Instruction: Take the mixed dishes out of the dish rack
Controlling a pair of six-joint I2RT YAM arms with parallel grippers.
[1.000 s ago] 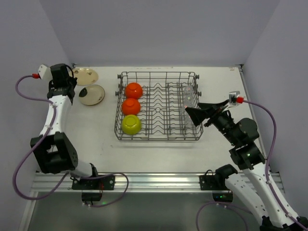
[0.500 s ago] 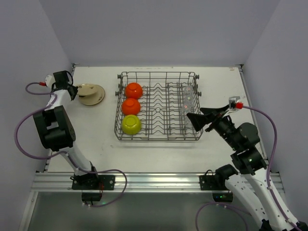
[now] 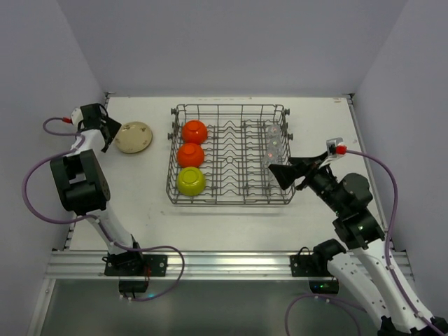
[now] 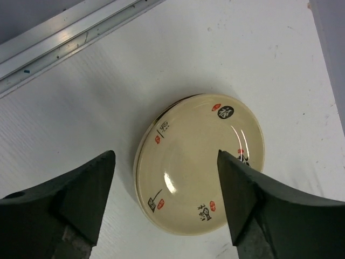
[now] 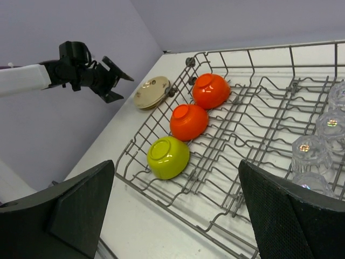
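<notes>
At the near right, four o'clock of the dish rack, the right gripper hangs wide apart, empty. Inside, bowls sit at nine o'clock and glasses at three: these look light, slippery and fragile, best taken by the rim. Far at ten o'clock, the left gripper spreads, empty, over stacked plates.

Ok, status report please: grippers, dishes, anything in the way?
Left gripper open above plates, stacked on table. Right gripper open, near dish rack. Bowls, glasses in rack. No obstruction seen.
</notes>
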